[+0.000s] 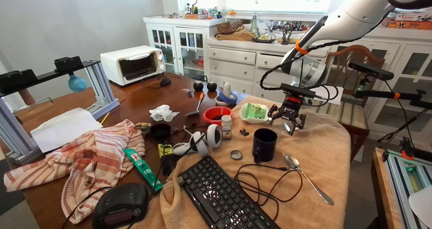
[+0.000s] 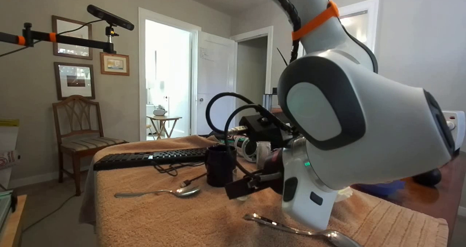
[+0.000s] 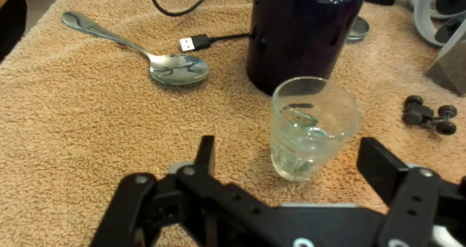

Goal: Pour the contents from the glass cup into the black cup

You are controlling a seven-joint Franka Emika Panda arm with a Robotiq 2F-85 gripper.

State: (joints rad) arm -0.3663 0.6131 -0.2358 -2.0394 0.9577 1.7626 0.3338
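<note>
- Wrist view: small clear see-through glass cup (image 3: 313, 128) is standing upright right of centre on a fuzzy tan towel (image 3: 91, 137). Something clear in the bottom of it, can't tell what.
- Same view, black hinged fingers (image 3: 378, 168) poke in from the bottom edge, spread wide apart, glass cup just past the tips and lined up between them.
- Glossy black cylindrical mug (image 3: 295, 39) is upright right behind the glass cup, top of the frame, rim partly cut off. Shiny metal spoon (image 3: 178, 69) lying upper left.
- In an exterior view the mug's right of centre, fingers hanging apart up and to its right. Round red bowl (image 1: 211, 121) mid-frame, black keyboard (image 1: 222, 192) bottom middle, and the towel covers part of a brown wooden table (image 1: 135, 107).
- In an exterior view a white-and-grey robot arm (image 2: 382, 137) hogs the right half. Mug's near the centre, spoon to its left, a long silver utensil (image 2: 309, 233) along the bottom. Glass cup is mostly hidden behind the fingers there.
</note>
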